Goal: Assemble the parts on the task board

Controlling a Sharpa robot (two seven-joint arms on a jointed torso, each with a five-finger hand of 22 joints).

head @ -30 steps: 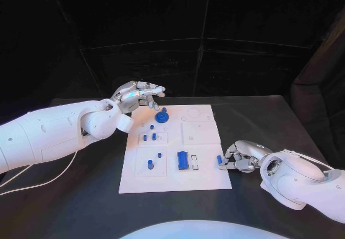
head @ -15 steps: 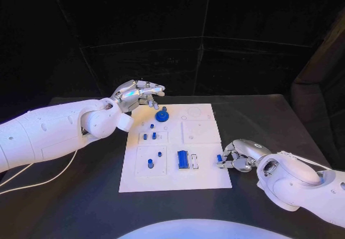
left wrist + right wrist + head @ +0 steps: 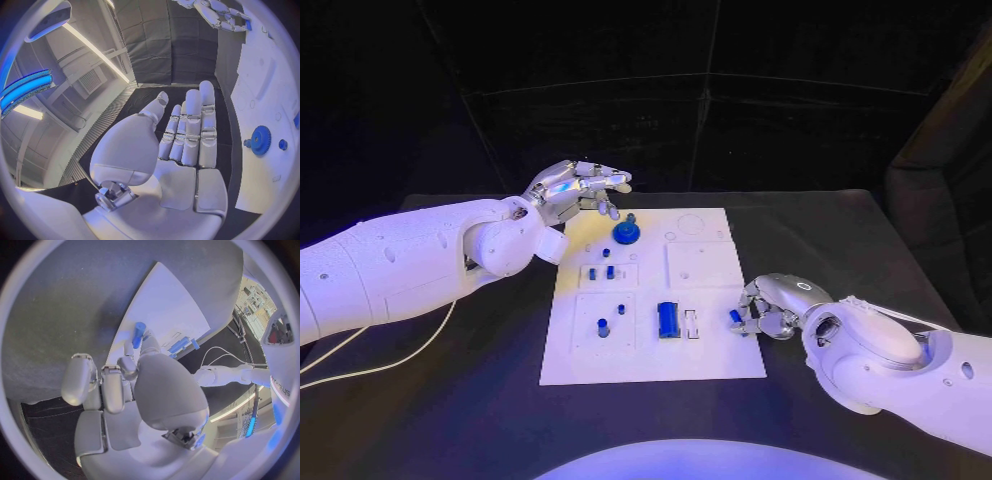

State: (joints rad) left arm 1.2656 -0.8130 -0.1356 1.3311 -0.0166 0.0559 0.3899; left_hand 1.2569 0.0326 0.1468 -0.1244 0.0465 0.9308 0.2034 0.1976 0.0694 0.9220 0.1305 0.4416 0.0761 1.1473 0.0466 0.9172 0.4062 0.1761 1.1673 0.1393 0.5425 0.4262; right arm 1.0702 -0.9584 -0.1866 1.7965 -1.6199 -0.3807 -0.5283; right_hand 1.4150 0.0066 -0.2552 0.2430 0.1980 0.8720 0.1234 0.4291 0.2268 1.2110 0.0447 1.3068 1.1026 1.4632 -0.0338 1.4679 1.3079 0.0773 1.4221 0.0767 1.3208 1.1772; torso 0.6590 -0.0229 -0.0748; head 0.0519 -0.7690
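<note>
Held up over the right edge of the task board (image 3: 711, 265), a small blue part (image 3: 736, 316) sits right at the fingertips of the right hand (image 3: 773, 305). That hand has its fingers curled in around the part and seems to pinch it (the right wrist view shows the little blue piece (image 3: 137, 334) poking out past the fingertips). The part's long side seems to run at a slant to the board's edge. A bigger blue block (image 3: 668, 320) stands just beside it toward the board's middle, next to an open slot. My guess is the part must go toward that side, so the right hand is the one to do it. The left hand (image 3: 577, 190) is far off, hovering over the board's far corner near the round blue gear (image 3: 626, 234), fingers apart and holding nothing.
</note>
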